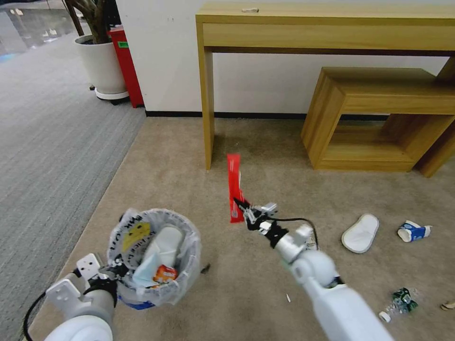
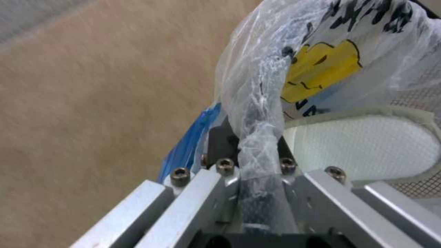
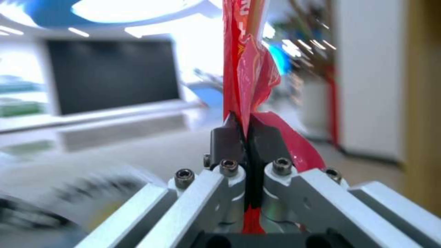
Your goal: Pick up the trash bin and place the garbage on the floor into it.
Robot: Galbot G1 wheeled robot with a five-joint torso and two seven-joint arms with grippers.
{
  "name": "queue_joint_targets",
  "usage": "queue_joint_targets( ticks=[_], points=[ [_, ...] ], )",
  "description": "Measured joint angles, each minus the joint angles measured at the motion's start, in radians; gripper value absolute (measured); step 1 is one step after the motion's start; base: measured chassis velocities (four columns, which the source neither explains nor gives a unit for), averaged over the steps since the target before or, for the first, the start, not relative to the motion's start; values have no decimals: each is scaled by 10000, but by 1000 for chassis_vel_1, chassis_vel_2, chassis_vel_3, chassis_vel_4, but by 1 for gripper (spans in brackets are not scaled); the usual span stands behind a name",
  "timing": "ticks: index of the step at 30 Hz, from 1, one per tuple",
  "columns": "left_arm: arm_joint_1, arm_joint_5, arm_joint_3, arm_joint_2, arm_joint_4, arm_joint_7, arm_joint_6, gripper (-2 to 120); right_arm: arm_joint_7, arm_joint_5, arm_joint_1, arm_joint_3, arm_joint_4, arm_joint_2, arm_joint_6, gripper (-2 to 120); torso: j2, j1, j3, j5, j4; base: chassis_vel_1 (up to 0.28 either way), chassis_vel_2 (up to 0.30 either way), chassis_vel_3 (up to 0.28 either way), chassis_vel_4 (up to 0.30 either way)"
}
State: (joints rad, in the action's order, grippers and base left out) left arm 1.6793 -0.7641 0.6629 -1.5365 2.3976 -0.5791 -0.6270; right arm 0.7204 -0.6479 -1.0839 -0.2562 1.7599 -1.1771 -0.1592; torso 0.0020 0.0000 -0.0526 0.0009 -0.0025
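The trash bin [image 1: 156, 258], round and dark with a blue base and a clear bag showing a yellow smiley, hangs at lower left. My left gripper [image 1: 113, 275] is shut on its rim [image 2: 257, 137] through the plastic. Inside lie a white slipper [image 2: 367, 146] and an orange wrapper [image 1: 166, 273]. My right gripper [image 1: 244, 208] is shut on a long red wrapper [image 1: 234, 187], held upright above the carpet just right of the bin; the wrist view shows the wrapper [image 3: 246, 69] pinched between the closed jaws. More garbage lies on the floor to the right.
On the beige carpet lie a white slipper [image 1: 361, 233], a blue-white paper cup [image 1: 413, 231], a crushed bottle [image 1: 398, 303] and a small dark scrap [image 1: 205, 269]. A wooden desk [image 1: 327, 23] and low shelf [image 1: 379, 118] stand behind. A potted plant [image 1: 100, 61] is far left.
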Motion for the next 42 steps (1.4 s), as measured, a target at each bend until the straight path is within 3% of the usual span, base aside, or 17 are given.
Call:
queue_joint_targets(
  ticks=[2,5,8,11,23,30,35,42],
  points=[
    [-47,-105,-416,-55,-22,-16,-23,0,743,-723,129,246,153,221,-240,0,0,0,0,0,-1,0,0,0,0],
    [-145,-128,-776,-96,-80,15,-74,0,1067,-1127,323,690,-48,77,-400,0,0,0,0,0,-1,0,0,0,0],
    [-172,-117,-988,-102,-114,48,-105,0,1109,-1264,470,962,-237,-56,-489,0,0,0,0,2,0,0,0,0,0],
    [-150,0,-1503,-162,-129,163,-176,0,936,-1446,1054,1936,-860,-406,-622,0,0,0,-1,1,0,0,0,0,0],
    [-13,63,-1543,-199,131,271,-268,0,762,-347,1734,3232,-1910,-809,-592,2,0,0,-1,-2,1,0,0,0,0],
    [62,48,-1574,-223,316,279,-301,0,803,-16,1633,3167,-1975,-699,-522,31,0,0,-1,-2,0,0,0,0,0],
    [66,31,-1539,-220,333,289,-308,0,864,-6,1525,2991,-1909,-598,-515,45,0,0,-1,-2,0,0,0,0,0],
    [-80,-180,-1003,-124,336,303,-312,0,343,-128,1178,2093,-1264,-547,-506,72,0,0,-1,-2,1,0,0,0,0]
  ],
)
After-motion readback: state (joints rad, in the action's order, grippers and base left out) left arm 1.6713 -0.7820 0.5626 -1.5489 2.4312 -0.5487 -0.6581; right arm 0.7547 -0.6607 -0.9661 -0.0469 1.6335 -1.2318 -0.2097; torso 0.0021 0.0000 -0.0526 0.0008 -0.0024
